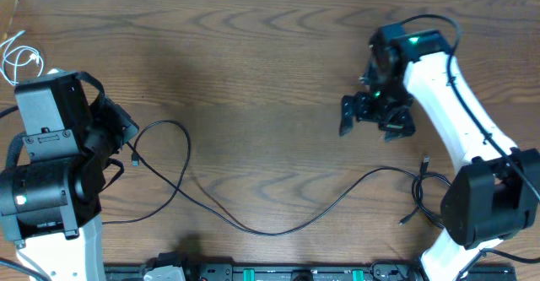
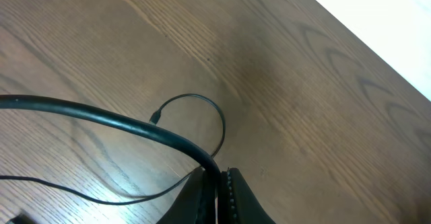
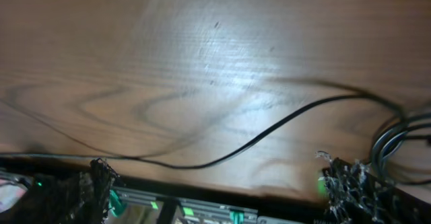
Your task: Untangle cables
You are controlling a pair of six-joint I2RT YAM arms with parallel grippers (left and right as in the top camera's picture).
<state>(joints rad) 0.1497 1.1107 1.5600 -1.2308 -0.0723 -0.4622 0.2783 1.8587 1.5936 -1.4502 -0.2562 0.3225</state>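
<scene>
A long black cable [image 1: 253, 229] snakes across the front of the table, from a loop [image 1: 173, 129] beside my left gripper [image 1: 128, 136] to a loose tangle [image 1: 422, 192] by the right arm's base. The white cable [image 1: 18, 57] lies coiled at the far left edge. My left gripper [image 2: 219, 190] is shut; the thin cable's loop and plug end [image 2: 155, 118] lie just beyond its tips. My right gripper [image 1: 372, 122] hovers wide open and holds nothing, over the table's right half. In its wrist view the gripper [image 3: 215, 163] spans the black cable [image 3: 269, 131], with the bunched loops [image 3: 394, 133] at right.
The long black cable crosses the left wrist view down to the fingertips. A black rail with green clips [image 1: 253, 272] runs along the table's front edge. The left arm's bulky base [image 1: 46, 188] stands at front left.
</scene>
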